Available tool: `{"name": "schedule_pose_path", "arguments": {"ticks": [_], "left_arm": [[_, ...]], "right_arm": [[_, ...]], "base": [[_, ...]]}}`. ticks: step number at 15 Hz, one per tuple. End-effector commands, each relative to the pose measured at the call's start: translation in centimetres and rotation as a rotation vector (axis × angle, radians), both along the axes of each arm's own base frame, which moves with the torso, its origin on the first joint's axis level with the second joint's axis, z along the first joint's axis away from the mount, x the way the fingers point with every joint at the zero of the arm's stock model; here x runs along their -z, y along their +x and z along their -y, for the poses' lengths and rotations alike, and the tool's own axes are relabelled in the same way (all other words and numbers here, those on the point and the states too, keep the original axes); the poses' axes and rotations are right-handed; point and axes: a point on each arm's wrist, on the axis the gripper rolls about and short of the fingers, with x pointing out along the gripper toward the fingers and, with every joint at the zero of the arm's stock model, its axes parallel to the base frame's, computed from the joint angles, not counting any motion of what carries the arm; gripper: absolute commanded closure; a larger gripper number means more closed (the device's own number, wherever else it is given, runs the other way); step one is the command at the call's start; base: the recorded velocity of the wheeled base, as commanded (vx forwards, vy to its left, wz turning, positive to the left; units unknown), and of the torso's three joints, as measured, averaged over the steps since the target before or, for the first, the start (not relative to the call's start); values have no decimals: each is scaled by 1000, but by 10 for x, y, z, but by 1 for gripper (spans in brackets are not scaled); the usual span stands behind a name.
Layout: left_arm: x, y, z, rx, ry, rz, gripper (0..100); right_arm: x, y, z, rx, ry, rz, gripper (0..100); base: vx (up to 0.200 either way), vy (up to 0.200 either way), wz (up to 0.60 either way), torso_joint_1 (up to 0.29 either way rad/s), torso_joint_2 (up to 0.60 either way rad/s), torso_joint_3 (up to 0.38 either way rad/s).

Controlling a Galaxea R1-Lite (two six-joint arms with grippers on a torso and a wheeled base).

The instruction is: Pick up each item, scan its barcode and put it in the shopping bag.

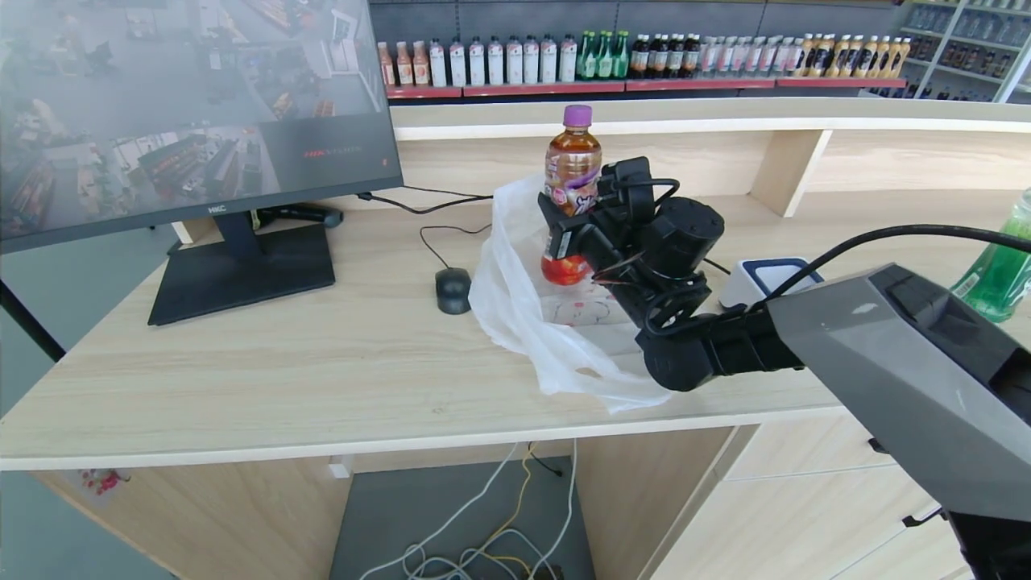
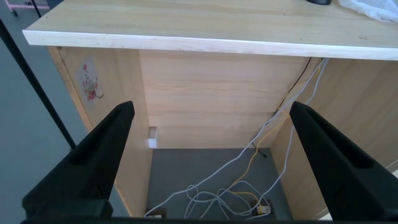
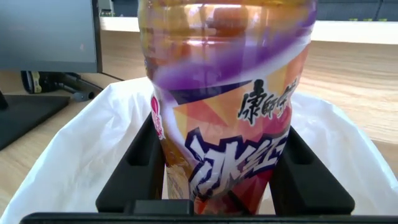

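Note:
An iced-tea bottle [image 1: 570, 193] with a purple cap and amber drink stands upright over the white plastic shopping bag [image 1: 532, 322] on the wooden counter. My right gripper [image 1: 568, 229] is shut on the bottle's lower half; in the right wrist view the bottle [image 3: 227, 106] sits between the black fingers [image 3: 134, 168], with the bag [image 3: 81, 143] spread beneath. My left gripper [image 2: 208, 162] hangs open just out past the counter's front edge, facing the cabinet opening and loose cables. A white barcode scanner [image 1: 765, 278] sits just right of the bag.
A monitor [image 1: 185, 105] on its stand fills the counter's left. A black mouse [image 1: 453, 290] lies left of the bag. A green bottle [image 1: 1003, 270] stands at the right edge. A raised shelf [image 1: 709, 121] runs along the back.

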Motion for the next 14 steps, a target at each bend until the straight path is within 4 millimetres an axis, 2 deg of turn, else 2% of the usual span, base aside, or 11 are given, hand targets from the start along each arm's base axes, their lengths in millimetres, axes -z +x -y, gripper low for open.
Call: {"name": "schedule_pose_path", "arguments": {"ticks": [1, 8, 14], "left_arm": [[0, 0, 0, -1, 0, 1, 0], [0, 0, 0, -1, 0, 1, 0], [0, 0, 0, -2, 0, 1, 0]], "right_arm": [[4, 2, -1, -1, -4, -5, 100], [6, 6, 5, 13, -17, -28, 100], [15, 7, 8, 20, -34, -57, 100]], "base": [[0, 0, 0, 0, 0, 0], [0, 0, 0, 0, 0, 0], [0, 0, 0, 0, 0, 0]]}}
